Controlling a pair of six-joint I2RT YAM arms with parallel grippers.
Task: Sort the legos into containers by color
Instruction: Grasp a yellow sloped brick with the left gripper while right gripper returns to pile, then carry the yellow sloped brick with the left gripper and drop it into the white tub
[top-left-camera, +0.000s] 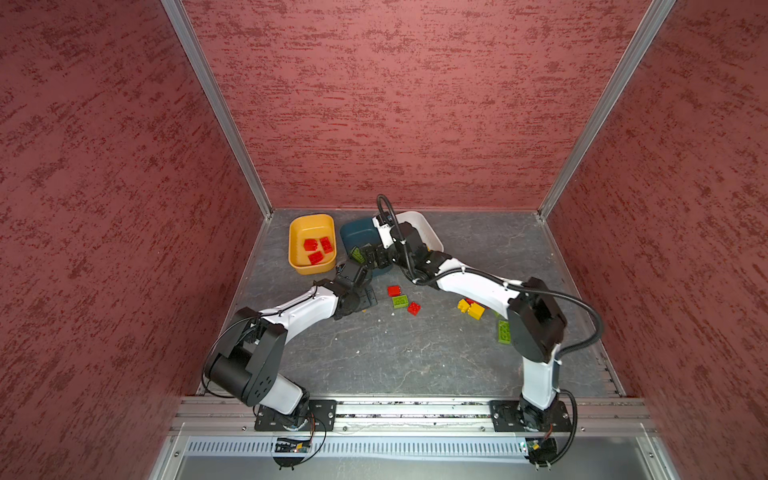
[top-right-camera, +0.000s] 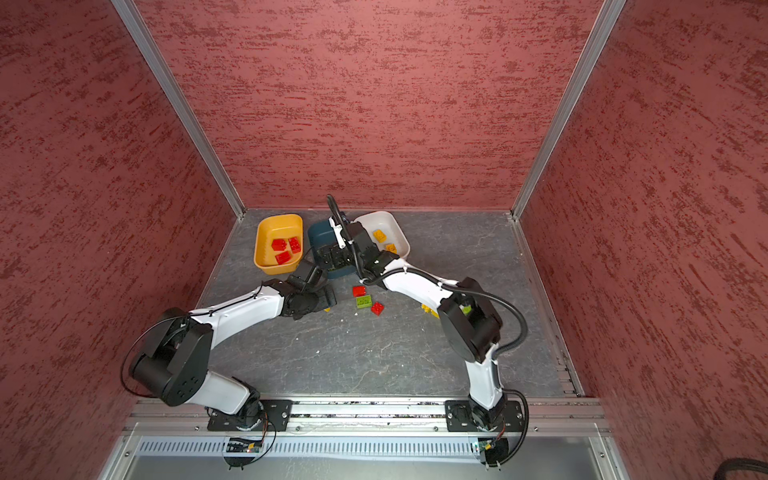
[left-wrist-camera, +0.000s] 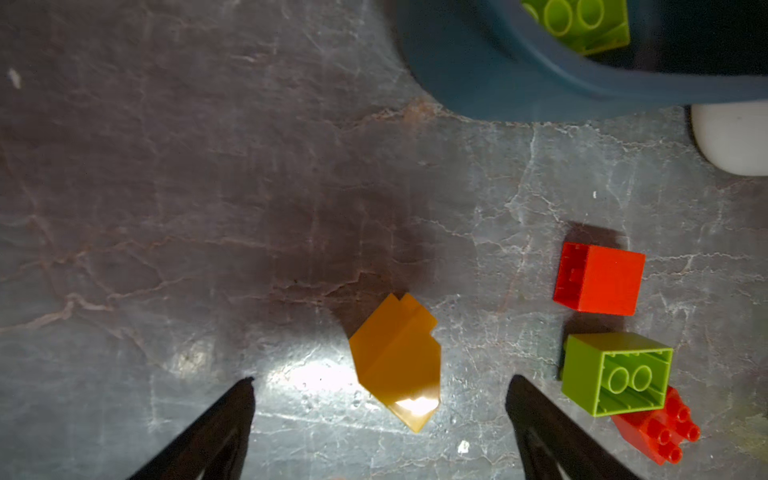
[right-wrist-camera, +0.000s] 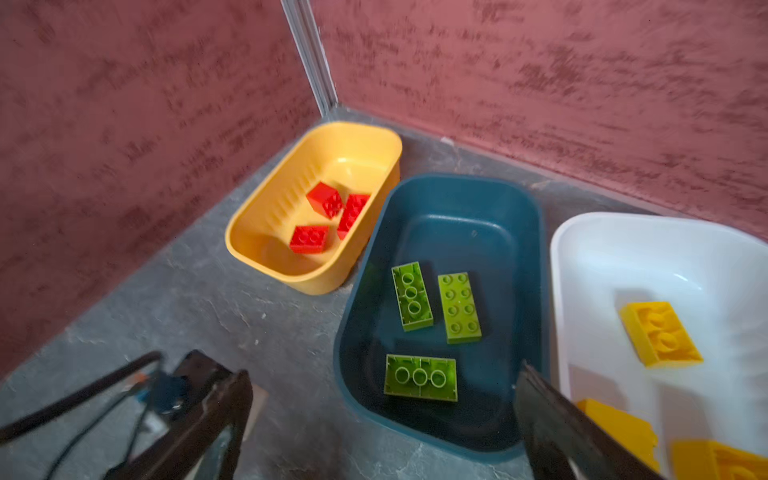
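Grey floor (top-left-camera: 395, 353) carries three tubs along its far edge. At the left, the yellow tub (top-left-camera: 311, 226) holds three red bricks (top-left-camera: 316, 257). The teal tub (right-wrist-camera: 457, 224) in the middle holds three green bricks (right-wrist-camera: 459, 307), and the white tub (right-wrist-camera: 623, 257) on the right holds yellow bricks (right-wrist-camera: 660, 334). Over the teal tub's near end the right gripper (right-wrist-camera: 384, 372) is spread wide and grips nothing. The left gripper (left-wrist-camera: 381, 379), also wide apart and empty, hangs over a loose yellow brick (left-wrist-camera: 395, 357). Loose red and green bricks (top-left-camera: 400, 301) lie just right of it.
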